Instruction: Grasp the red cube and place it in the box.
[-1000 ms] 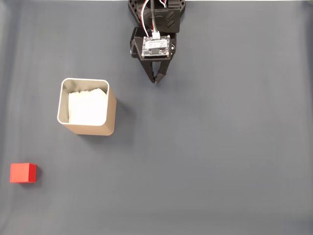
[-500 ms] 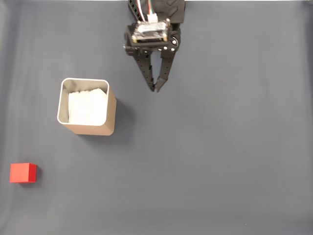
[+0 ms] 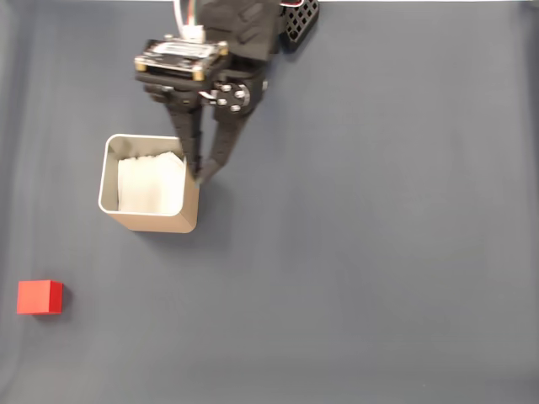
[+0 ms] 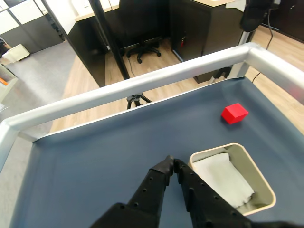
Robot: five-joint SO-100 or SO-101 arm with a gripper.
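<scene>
Fixed view: the gripper (image 3: pixel 200 175) hung with its tips together, nothing between them, right at the box's (image 3: pixel 192 212) right wall near the rim. The box stood upright on the grey mat (image 3: pixel 379 252), white lining showing. The cube (image 3: pixel 40 297) sat alone near the mat's lower left edge, well apart from both. Wrist view: closed tips (image 4: pixel 171 164) just left of the box (image 4: pixel 263 187), cube (image 4: pixel 234 113) beyond it

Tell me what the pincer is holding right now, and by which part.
Nothing. The pincer is shut and empty beside the box, while the red cube sits untouched on the table.
</scene>
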